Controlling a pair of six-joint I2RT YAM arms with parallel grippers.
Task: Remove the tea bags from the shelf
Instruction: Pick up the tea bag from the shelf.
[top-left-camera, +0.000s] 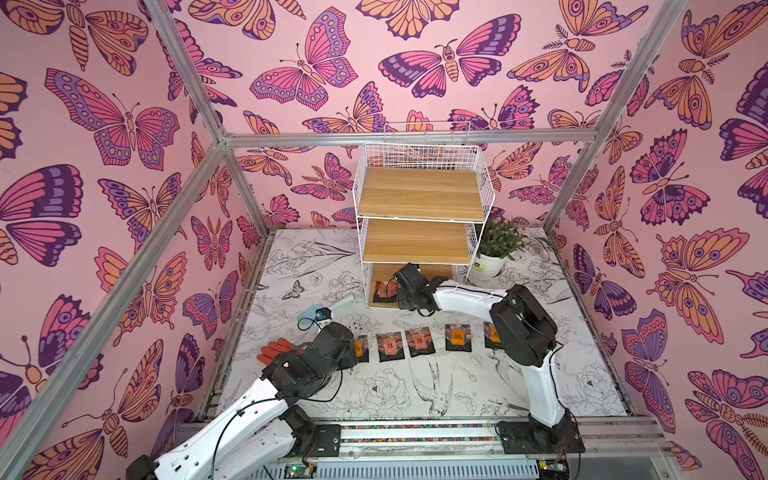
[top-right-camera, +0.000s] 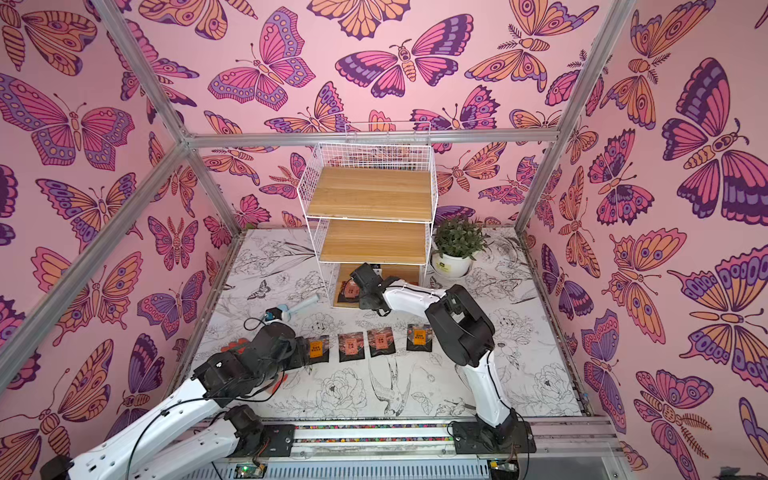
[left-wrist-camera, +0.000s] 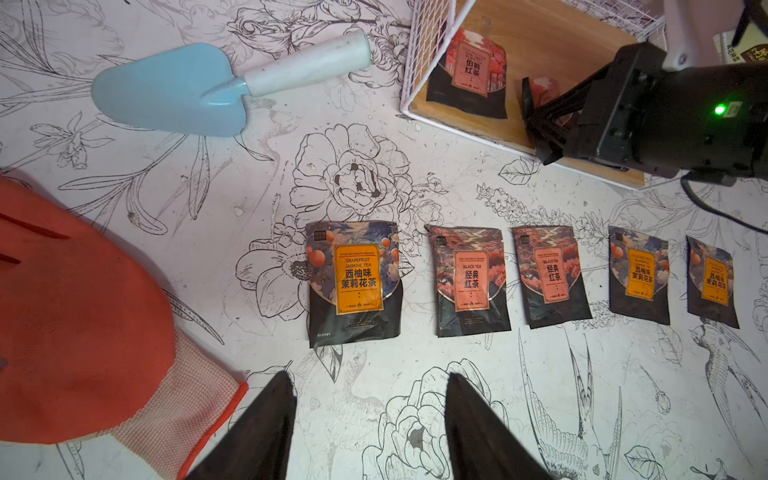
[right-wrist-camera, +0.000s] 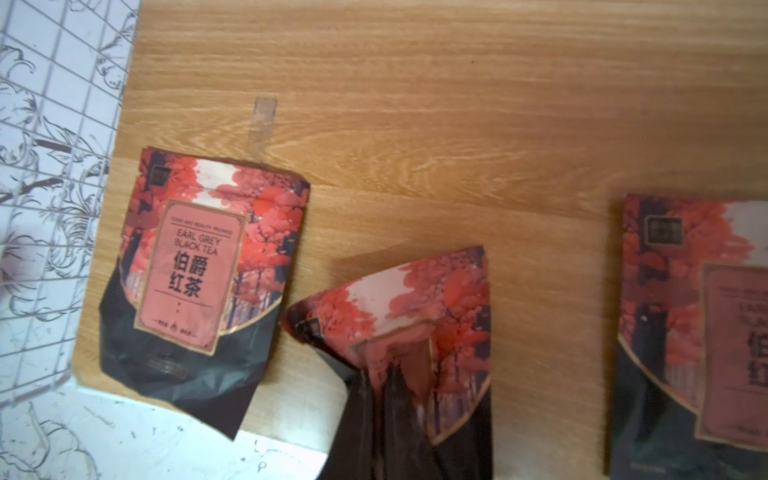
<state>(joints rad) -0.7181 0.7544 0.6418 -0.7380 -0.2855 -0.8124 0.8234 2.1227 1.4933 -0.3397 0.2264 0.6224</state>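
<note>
tea bags (left-wrist-camera: 471, 278): eight. five lay label-up in a spaced row on the desk (left-wrist-camera: 415, 187), likely set apart so none covered another. three were on the bottom board (right-wrist-camera: 415, 124) of the shelf (top-left-camera: 419, 191), not yet removed.

middle bag (right-wrist-camera: 415, 299) of those three: pinched at its dark near edge by the right end effector (right-wrist-camera: 386, 374), crumpled and tipped up, apparently so it could be drawn out under the low board above.

left end effector (left-wrist-camera: 369, 376): spread, holding nothing, over the desk beside the row, clear of the shelf.

shelf boards: three. glove (left-wrist-camera: 75, 311): one. trowel (left-wrist-camera: 174, 91): one. pot (top-left-camera: 490, 264): one.
</note>
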